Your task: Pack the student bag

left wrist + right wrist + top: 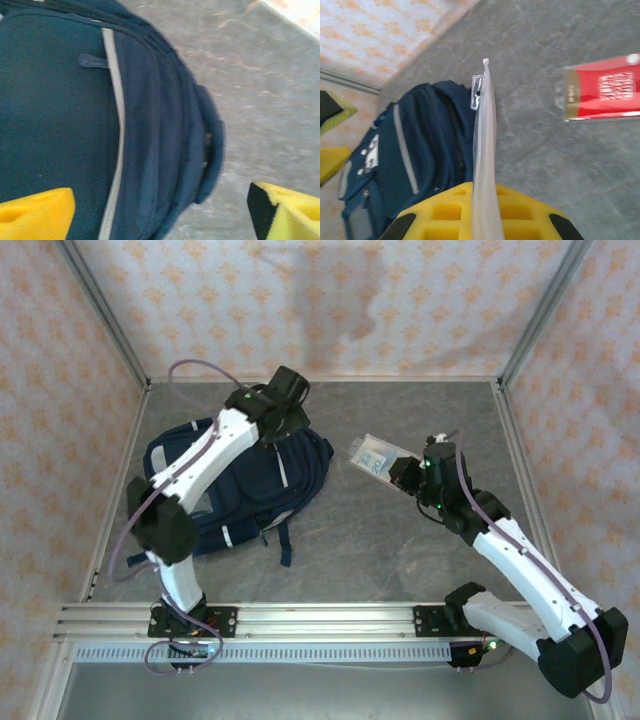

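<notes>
The student bag [240, 490], navy with pale stripes, lies flat on the left half of the table. My left gripper [283, 412] hovers over the bag's top end, near its carry handle [212, 150]. Its yellow fingers [35, 215] stand wide apart with nothing between them, and the gripper [160, 212] is open above the bag [60, 110]. My right gripper [405, 472] is to the right of the bag and shut on a clear plastic packet [373, 453]. In the right wrist view the packet [485, 145] stands edge-on between the yellow pads [440, 210], pointing toward the bag [420, 150].
A red packet [602, 95] lies on the grey table [545, 165] to the right of the held packet. Patterned walls [320, 300] and metal corner posts enclose the table on three sides. An aluminium rail [320, 620] runs along the near edge.
</notes>
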Available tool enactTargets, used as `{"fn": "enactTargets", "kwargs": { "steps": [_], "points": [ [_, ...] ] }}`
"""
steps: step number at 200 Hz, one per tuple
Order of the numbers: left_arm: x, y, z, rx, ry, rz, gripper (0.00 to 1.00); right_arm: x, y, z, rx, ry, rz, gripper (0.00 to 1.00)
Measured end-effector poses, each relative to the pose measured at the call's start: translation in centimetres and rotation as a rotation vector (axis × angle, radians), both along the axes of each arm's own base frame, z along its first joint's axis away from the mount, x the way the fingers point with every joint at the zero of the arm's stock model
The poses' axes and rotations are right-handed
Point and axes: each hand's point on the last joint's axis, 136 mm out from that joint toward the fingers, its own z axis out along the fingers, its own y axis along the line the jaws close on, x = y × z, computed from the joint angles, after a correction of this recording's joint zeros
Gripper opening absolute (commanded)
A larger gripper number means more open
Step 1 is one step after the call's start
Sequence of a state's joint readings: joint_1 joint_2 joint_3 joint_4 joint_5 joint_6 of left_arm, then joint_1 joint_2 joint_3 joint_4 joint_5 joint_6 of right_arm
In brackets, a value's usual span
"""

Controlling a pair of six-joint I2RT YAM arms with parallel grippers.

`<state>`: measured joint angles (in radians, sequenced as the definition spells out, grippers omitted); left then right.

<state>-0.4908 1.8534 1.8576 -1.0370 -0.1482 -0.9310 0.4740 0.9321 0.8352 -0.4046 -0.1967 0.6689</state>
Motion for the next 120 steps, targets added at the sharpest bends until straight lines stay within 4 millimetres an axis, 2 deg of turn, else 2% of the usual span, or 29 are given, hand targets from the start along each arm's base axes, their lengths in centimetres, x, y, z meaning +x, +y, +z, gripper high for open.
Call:
{"fn": "enactTargets", "kwargs": {
  "steps": [32, 75, 100, 120],
  "points": [
    [1.9, 0.2, -2.4, 0.112, 0.100, 0.010, 0.91, -1.1, -1.5, -1.1, -0.056, 0.012, -0.027, 0.00],
    [1.5, 1.8, -7.5, 0.215, 0.262, 0.032, 0.85, -1.6, -2.5, -1.2, -0.109, -0.008, -0.034, 0.00],
    [1.7, 2.5, -8.8, 0.228, 0.292, 0.045, 0.84, -1.6, -2.8, -1.3, -0.136, -0.015, -0.030, 0.00],
    [2.2, 2.7, -9.2, 0.221, 0.291, 0.051, 0.77, -1.6, -2.8, -1.3, -0.144, -0.019, -0.024, 0.00]
  ]
}}
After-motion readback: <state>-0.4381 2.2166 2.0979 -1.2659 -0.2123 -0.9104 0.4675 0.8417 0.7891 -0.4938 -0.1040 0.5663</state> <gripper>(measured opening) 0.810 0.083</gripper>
